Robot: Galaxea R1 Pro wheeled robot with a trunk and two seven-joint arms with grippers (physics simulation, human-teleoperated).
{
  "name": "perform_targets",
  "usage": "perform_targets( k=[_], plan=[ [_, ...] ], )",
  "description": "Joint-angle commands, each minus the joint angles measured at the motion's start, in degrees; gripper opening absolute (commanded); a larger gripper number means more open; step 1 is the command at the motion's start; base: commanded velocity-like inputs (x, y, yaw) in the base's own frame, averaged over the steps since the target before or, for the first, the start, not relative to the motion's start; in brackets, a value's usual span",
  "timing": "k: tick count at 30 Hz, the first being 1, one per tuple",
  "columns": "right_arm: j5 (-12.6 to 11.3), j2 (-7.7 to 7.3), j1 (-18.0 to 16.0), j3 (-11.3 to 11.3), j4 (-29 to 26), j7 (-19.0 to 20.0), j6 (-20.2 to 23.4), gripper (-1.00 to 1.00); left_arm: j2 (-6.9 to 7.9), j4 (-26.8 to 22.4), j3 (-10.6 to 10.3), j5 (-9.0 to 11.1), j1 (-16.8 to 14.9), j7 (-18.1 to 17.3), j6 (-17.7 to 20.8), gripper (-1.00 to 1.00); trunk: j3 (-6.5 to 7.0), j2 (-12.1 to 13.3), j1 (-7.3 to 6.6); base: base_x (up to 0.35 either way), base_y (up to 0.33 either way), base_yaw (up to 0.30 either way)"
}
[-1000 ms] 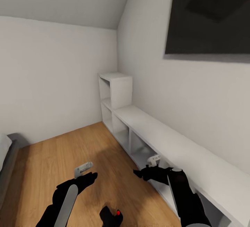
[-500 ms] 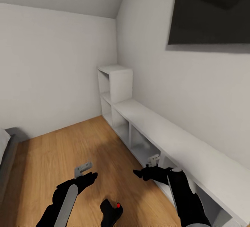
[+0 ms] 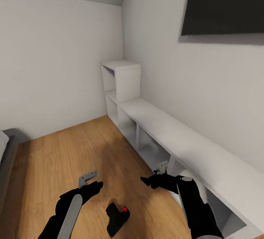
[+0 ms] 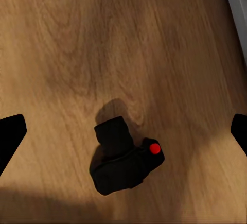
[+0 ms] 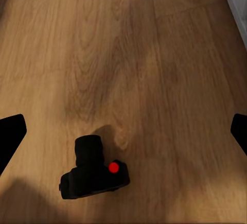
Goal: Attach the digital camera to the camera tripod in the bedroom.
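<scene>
Lying on the wood plank floor of the bedroom, the digital camera is sitting low in the head view, between the two arms and a little nearer to the robot than both grippers. Its red dot is facing up and its short lens is pointing away from the robot, toward the far white wall.

In the left wrist view the digital camera is resting on the planks and throwing a soft shadow behind the lens; the two black fingertips are showing at the far edges of the picture, spread wide apart, with nothing between them. In the right wrist view the digital camera is also lying on the floor, and the fingertips there are standing equally wide, holding nothing.

In the head view the left gripper is hovering over the floor, apart from the camera. The right gripper is hanging close to the front of the white cube shelving, which is running along the right wall, with a taller part standing in the corner. A large dark panel is hanging on the wall above the shelving. The grey edge of a bed is showing at the left side.
</scene>
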Motion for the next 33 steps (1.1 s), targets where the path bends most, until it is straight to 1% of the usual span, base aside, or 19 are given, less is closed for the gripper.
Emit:
perform_targets(
  k=[1, 33],
  plan=[
    [0.4, 0.08, 0.0, -0.2, -0.1, 0.5, 0.2, 1.00, -0.02, -0.1, 0.0, 0.6, 0.0, 0.5, 0.1, 1.00, -0.28, 0.0, 0.01, 0.000, 0.000, 0.000],
    [0.4, 0.08, 0.0, -0.2, -0.3, 0.5, 0.1, 1.00, 0.04, -0.2, -0.1, 0.6, 0.0, 0.5, 0.0, 1.00, -7.37, -0.5, 0.84, 0.000, 0.000, 0.000]
  ],
)
